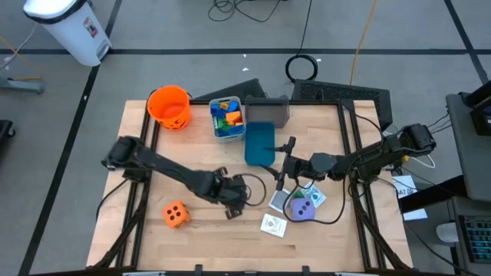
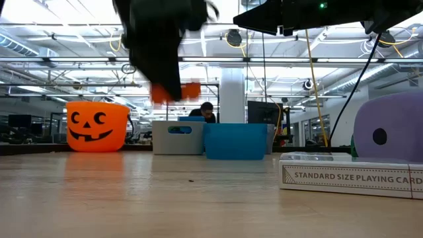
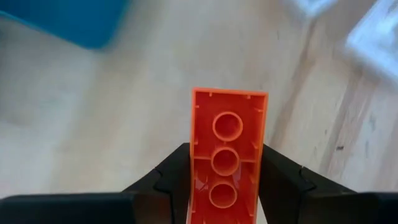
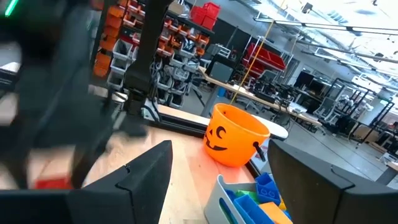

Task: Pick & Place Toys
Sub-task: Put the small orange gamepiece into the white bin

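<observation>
An orange plastic brick is held by my left gripper, which is shut on it over the table's middle front; in the low view the brick hangs well above the tabletop. An orange dotted die rests on the table to the left of that gripper. A purple die sits among flat picture cards to its right. My right gripper hovers open and level above the blue bin's right edge, with nothing between its fingers. My left gripper pinches the brick's two long sides between its two fingers, at the end nearer the wrist. The fingers slant down from the table's left and run along the brick. Its hollow underside faces the wrist camera. The brick is lifted clear of the table.
At the far side stand a pumpkin-face bucket, a grey bin with several coloured blocks, and a blue bin. A playing-card box lies near the purple die. Bare wood lies around the orange die at front left.
</observation>
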Available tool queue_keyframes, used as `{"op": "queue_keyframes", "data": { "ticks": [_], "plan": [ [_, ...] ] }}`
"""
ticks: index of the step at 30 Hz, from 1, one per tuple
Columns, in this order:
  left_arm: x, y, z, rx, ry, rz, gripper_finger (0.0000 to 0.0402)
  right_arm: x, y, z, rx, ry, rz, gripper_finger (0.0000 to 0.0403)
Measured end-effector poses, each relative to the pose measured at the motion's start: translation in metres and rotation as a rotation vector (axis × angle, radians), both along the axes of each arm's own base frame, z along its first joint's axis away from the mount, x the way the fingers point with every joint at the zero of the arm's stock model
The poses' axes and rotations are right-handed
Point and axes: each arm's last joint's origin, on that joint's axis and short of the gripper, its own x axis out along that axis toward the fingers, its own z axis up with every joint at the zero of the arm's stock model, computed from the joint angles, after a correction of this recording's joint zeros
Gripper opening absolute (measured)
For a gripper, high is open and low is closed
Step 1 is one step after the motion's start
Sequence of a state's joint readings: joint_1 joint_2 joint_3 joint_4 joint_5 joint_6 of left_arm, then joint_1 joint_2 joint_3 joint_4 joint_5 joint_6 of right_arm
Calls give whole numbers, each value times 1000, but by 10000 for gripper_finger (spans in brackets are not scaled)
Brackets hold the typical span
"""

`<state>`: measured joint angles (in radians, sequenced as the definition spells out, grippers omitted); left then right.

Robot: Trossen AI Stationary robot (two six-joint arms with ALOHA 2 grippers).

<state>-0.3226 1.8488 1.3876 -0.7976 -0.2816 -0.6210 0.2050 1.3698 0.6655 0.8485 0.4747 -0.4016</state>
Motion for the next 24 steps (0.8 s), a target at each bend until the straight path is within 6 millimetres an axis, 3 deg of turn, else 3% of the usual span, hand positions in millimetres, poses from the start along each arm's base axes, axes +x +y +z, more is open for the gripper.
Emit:
{"op": "queue_keyframes", "data": {
  "ticks": [6,12,19,24],
  "plan": [
    [-31,32,85,177,-275,60,146,-1,0,2,0,-6,0,256],
    [-53,93,133,361,-412,233,146,-1,0,2,2,-7,3,256],
    [-53,185,128,383,-344,423,146,-1,0,1,20,-9,5,256],
    [-44,247,97,295,-318,515,146,-1,0,1,19,-3,5,256]
  ]
}}
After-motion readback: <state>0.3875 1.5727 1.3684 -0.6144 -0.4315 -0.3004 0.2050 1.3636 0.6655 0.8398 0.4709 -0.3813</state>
